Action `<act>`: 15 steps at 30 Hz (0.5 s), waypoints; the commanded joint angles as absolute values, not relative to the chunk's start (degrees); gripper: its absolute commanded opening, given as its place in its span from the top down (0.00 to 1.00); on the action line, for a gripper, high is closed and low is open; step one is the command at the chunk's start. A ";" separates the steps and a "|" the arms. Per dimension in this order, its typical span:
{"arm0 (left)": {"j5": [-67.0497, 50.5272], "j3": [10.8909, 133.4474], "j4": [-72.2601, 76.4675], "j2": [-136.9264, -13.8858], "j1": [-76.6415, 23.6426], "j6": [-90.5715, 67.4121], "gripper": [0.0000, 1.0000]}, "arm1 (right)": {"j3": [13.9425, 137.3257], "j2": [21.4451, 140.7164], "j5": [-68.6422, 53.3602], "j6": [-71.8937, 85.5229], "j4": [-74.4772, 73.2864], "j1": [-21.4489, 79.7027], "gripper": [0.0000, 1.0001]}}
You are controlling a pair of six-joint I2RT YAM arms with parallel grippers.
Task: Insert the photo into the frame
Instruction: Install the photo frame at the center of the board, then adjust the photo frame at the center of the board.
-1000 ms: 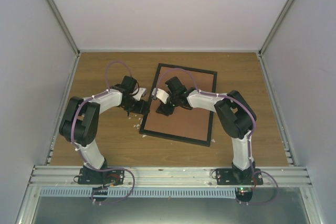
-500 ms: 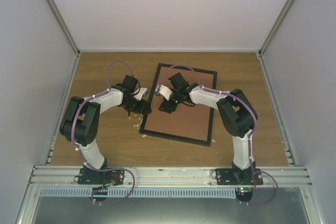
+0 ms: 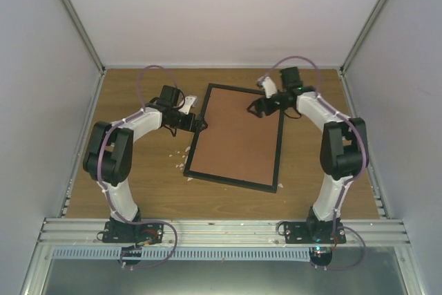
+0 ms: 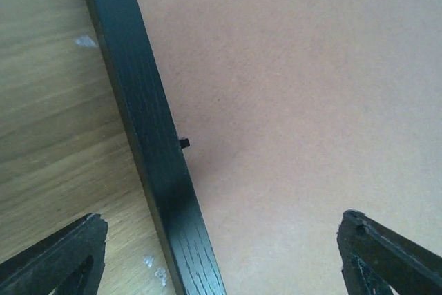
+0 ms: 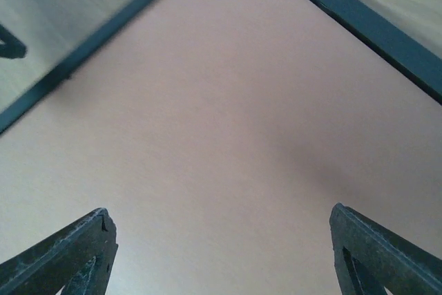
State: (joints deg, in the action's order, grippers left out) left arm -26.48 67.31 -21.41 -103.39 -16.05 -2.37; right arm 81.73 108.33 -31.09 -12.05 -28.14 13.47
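The wood-grain desk [image 3: 138, 191] carries the frame [image 3: 280, 144] near its middle. It lies flat and slightly skewed, a thin black rectangle with a faint grain along its rails. Filling it is a brown backing board [image 3: 235, 136], matte and smooth, sitting inside the rails. The photo shows in no view, so whether it lies beneath the board cannot be told. Judged from this, the step in hand is closing up the back of the frame. The next move likely calls for seating the board and turning its retaining tabs, a fine push along the rail's inner edge. The left gripper [image 3: 200, 124] hangs with jaws spread wide across the frame's left rail, holding nothing. The right gripper [image 3: 257, 107] is likewise spread and empty above the board, near the far right corner. A small black tab [image 4: 184, 143] juts from the rail onto the board, and white specks [image 3: 181, 151] dot the desk beside the frame.
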 commanded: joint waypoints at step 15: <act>-36.29 62.32 -16.72 -106.22 -18.83 2.75 0.01 | 81.14 119.18 -38.01 -4.64 -32.53 -1.89 0.14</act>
State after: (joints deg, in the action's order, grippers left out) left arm -30.70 65.58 -18.17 -108.49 -16.86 -1.34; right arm 79.13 115.70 -33.63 -5.61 -30.70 -1.69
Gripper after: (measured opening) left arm 0.990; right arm 0.872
